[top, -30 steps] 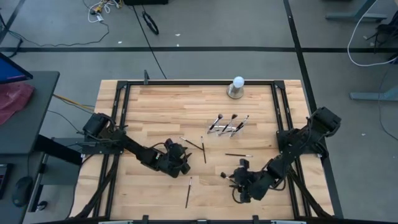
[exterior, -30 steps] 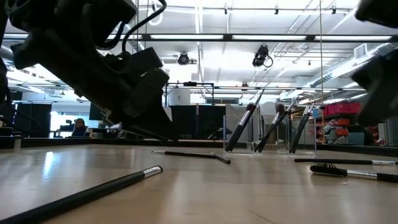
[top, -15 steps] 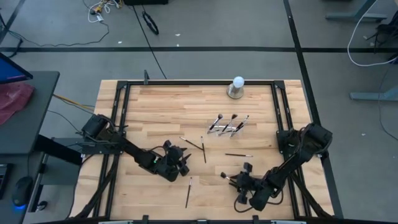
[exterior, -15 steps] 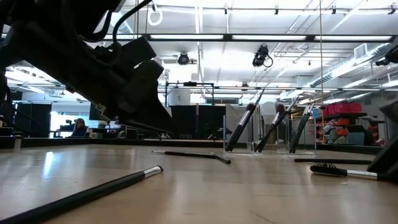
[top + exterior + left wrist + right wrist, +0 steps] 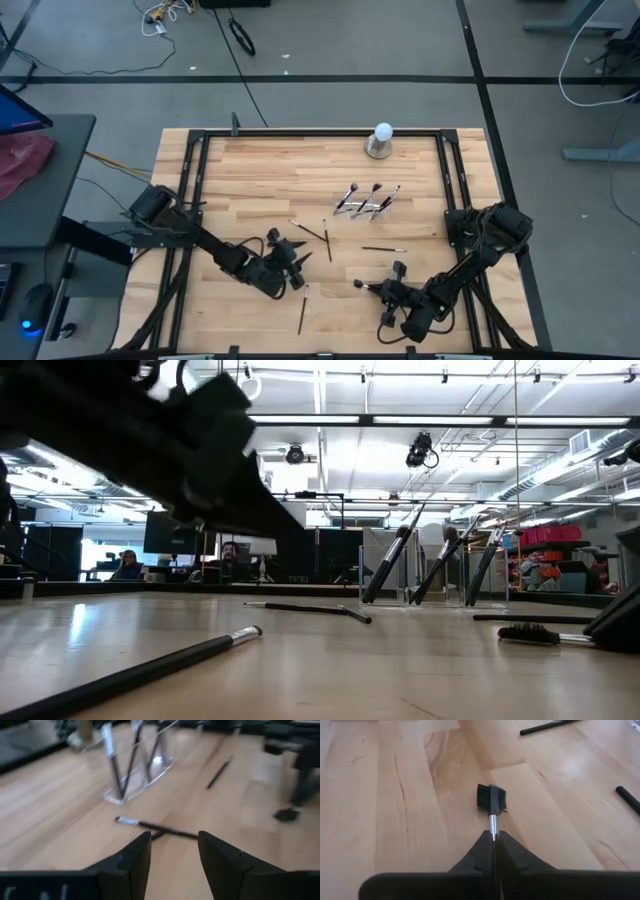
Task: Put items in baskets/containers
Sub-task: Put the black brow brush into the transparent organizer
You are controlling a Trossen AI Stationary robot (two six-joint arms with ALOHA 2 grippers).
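Your left arm has risen a little since a second ago; the right has settled low.

On the table (image 5: 250, 170), the clear holder (image 5: 362, 208) stands mid-table with brushes leaning inside. Your left gripper (image 5: 172, 847) hangs parted and empty over the crossed brushes (image 5: 160, 827). Your right gripper (image 5: 494, 851) is clamped on a comb-tipped brush (image 5: 492, 800), front right.

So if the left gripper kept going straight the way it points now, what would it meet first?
Probably the thin dark brush lying crosswise on the wood just ahead of the open left gripper. Beyond it stands the clear holder with upright brushes, though depth is hard to judge.
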